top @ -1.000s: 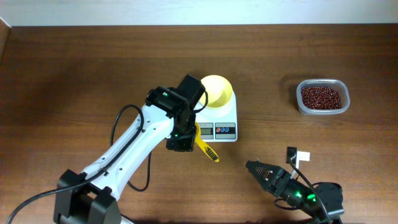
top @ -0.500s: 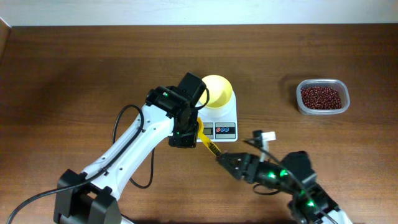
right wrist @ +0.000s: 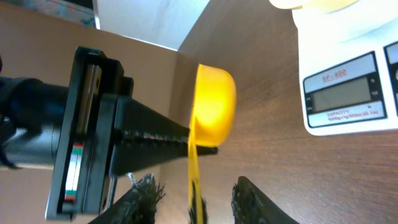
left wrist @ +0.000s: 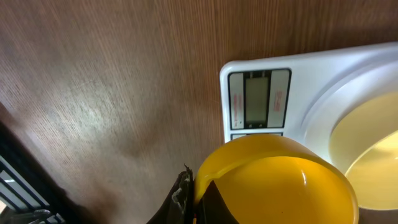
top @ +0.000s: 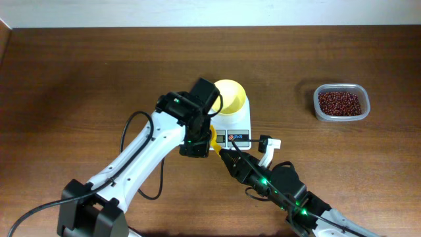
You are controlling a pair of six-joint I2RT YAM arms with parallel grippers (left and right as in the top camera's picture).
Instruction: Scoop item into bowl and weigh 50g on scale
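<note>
The left gripper (top: pixel 205 145) pinches the yellow scoop (right wrist: pixel 214 106) where cup meets handle, just in front of the scale (top: pixel 242 124), mid-worktop. The right gripper (right wrist: pixel 196 198) is spread, a finger on either side of the scoop's handle; whether it touches cannot be told. The beans (top: pixel 339 103), dark red-brown, fill a clear tub (top: pixel 366 105) near the right edge. The yellow bowl (top: pixel 231 97) sits on the scale, with no beans showing in it.
</note>
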